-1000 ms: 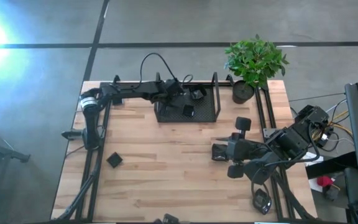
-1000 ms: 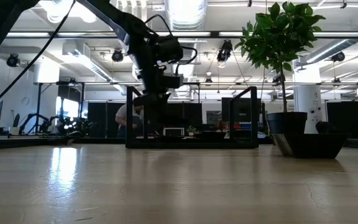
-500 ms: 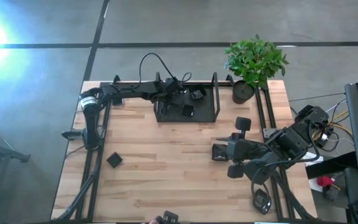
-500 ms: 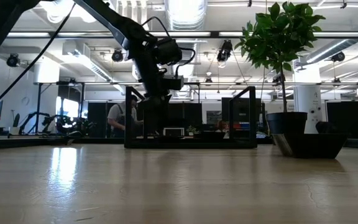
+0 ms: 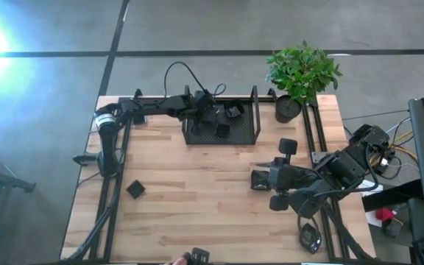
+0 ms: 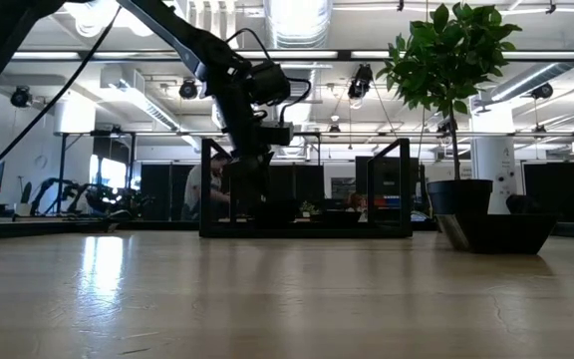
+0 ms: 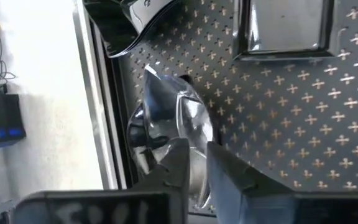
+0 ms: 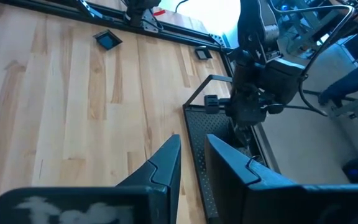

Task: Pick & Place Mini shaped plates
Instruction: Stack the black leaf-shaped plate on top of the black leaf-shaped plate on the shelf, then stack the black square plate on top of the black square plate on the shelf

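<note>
My left gripper reaches down into the left part of the black mesh tray at the table's far side. In the left wrist view its fingers stand a little apart. A glossy black mini plate stands tilted on edge there, leaning on the tray's wall, with its edge in the gap. Other plates lie in the tray. One plate lies on the wood at the near left. My right gripper hangs open high over the table's right half, holding nothing. My left gripper has its two fingers on either side of the tilted plate's near edge, coming slanting down from the table's left. I cannot tell whether the fingers touch it. The plate's lower part rests on the tray floor against the wall.
A potted plant stands just right of the tray at the far right corner. Another small plate sits by the right rail near the front, and one at the near edge. The middle of the wooden table is free.
My left gripper has stayed over the tray's left part, and its wrist has turned a little. My right arm has kept still.
</note>
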{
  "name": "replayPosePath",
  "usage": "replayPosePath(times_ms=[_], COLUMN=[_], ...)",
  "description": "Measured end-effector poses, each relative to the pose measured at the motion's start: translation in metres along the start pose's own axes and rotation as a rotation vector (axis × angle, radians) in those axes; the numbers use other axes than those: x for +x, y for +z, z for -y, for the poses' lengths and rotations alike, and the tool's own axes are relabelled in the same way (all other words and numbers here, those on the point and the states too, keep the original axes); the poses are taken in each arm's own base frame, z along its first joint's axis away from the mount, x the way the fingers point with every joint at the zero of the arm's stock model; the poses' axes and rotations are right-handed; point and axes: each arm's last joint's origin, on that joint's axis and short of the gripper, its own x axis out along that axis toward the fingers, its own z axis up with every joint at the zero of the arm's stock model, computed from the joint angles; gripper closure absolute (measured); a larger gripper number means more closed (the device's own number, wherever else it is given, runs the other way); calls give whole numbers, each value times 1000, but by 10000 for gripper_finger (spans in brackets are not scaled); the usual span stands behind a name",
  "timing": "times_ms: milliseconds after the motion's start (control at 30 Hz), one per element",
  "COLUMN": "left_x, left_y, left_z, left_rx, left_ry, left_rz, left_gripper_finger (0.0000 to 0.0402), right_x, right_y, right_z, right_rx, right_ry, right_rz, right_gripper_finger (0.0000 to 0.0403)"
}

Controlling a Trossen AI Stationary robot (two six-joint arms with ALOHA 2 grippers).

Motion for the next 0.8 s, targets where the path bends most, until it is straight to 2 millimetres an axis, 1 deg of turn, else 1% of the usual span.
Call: replayPosePath(times_ms=[133, 233, 333, 467, 600, 800], left_x=[0, -1, -3, -8, -7, 2], left_y=[-1, -2, -1, 7, 13, 15], left_z=[-1, -3, -3, 2, 3, 3], left_rx=[6, 15, 4, -28, -131, -157], left_ry=[30, 76, 80, 24, -56, -49], left_rz=[-30, -74, -68, 12, 140, 166], left_gripper_finger=[333, 331, 330, 330, 330, 330], right_x=[0, 0, 0, 0, 0, 0], right_y=[0, 0, 0, 0, 0, 0], right_z=[0, 0, 0, 0, 0, 0], right_rx=[0, -1, -23, -33, -36, -36], right_ry=[4, 4, 6, 7, 6, 6], right_rz=[-2, -2, -4, -3, -3, -3], right_gripper_finger=[328, 329, 332, 335, 332, 328])
